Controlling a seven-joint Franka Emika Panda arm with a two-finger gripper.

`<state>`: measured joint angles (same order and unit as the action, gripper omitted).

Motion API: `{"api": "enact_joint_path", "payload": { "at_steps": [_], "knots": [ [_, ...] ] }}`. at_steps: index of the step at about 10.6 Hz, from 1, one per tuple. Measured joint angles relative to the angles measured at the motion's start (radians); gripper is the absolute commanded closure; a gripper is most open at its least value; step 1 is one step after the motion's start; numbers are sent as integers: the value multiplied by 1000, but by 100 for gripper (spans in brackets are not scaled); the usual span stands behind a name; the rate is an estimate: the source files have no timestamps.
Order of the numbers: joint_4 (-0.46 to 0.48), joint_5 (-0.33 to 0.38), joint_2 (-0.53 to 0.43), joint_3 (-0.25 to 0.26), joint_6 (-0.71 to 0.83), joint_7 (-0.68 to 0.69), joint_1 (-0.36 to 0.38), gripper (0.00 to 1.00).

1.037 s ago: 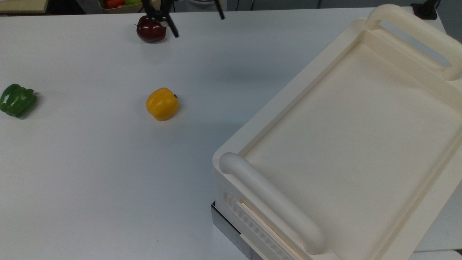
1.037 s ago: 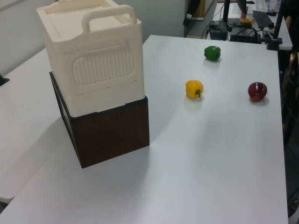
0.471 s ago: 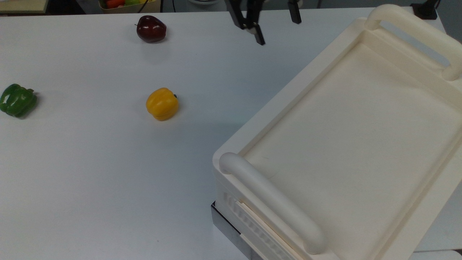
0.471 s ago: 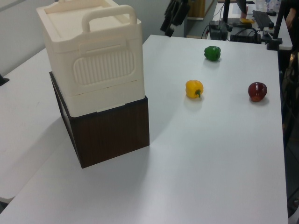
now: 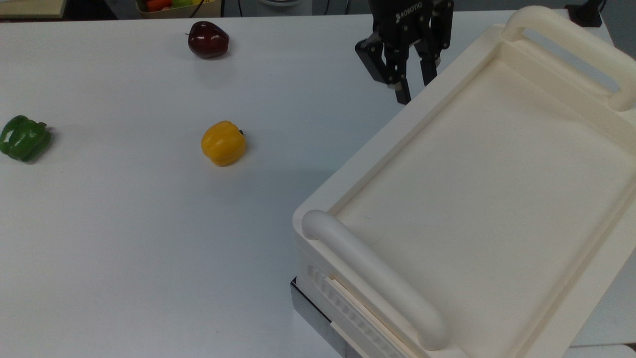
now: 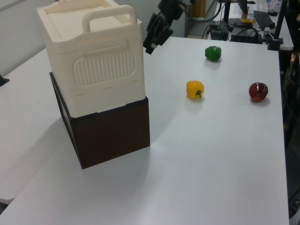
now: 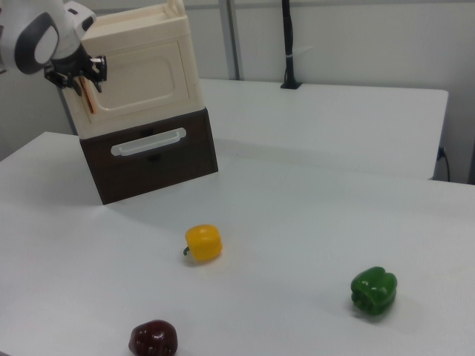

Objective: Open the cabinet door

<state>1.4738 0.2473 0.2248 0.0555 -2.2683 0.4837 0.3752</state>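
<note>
Tool [image 7: 76, 76] beside cabinet door [image 7: 141, 74] handle edge

A robotics lab is suggested by the bare white worktop [image 6: 225, 154], on which plastic peppers [image 5: 223, 143] and an apple [image 5: 208, 40] are laid out beside a toy-like cabinet [image 6: 101, 89], and by the cables and stands [image 6: 225, 26] seen behind it.
</note>
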Motion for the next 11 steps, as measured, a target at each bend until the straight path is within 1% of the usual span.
{"api": "enact_joint_path", "payload": {
  "at_steps": [1, 2, 5, 11],
  "knots": [
    [0, 0, 15, 1, -17, 4, 0, 62],
    [0, -2, 25, 1, -30, 7, 0, 62],
    [0, -39, 26, 2, -30, 15, 16, 62],
    [-1, -41, 26, 5, -30, 15, 21, 58]
  ]
}}
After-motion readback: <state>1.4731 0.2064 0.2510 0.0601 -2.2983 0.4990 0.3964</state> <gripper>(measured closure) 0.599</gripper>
